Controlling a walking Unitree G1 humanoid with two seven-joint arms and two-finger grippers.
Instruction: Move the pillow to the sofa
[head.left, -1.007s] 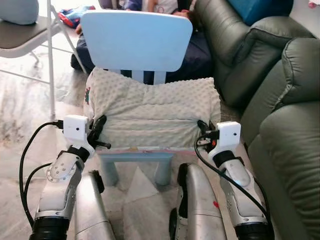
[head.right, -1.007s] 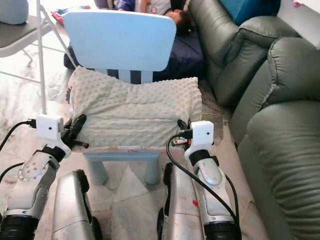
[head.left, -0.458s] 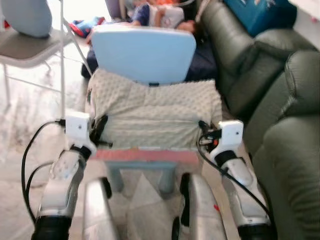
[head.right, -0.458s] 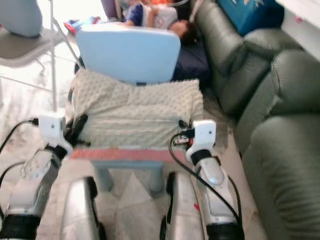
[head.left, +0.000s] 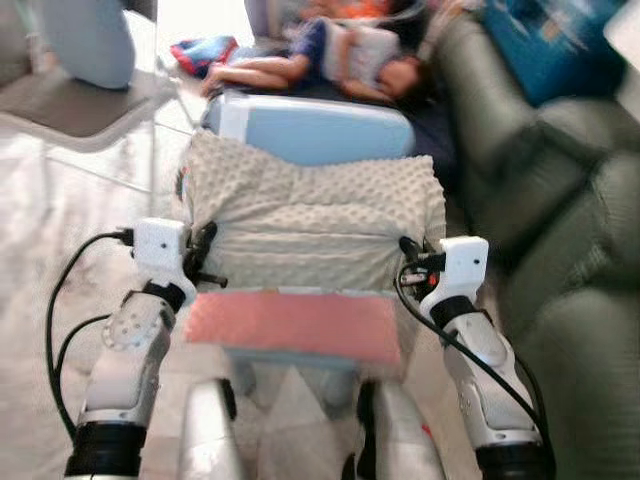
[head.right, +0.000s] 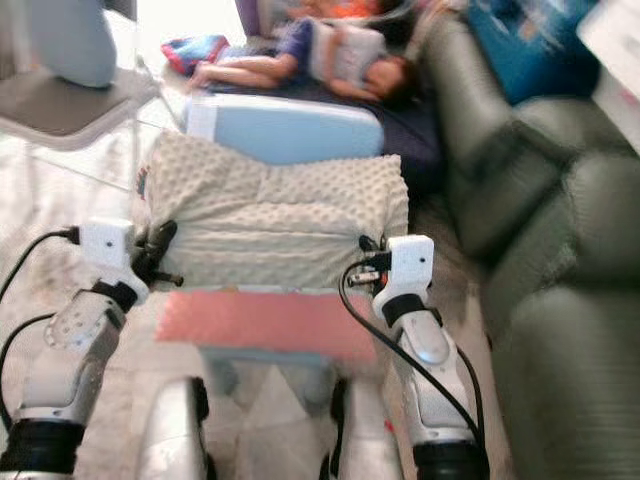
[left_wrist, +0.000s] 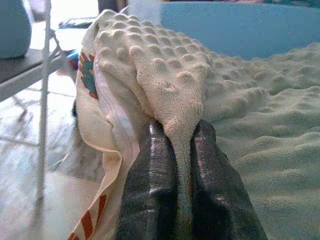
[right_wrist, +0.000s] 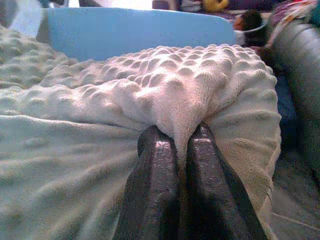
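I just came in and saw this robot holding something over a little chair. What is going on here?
The robot is gripping a bumpy cream pillow with both arms. Its left gripper is pinched shut on a fold at one end and its right gripper on a fold at the other. The pillow is held above the small blue chair, with the chair's pink seat showing. The dark green sofa stands just to the robot's right. A person lies on the floor beyond the chair.
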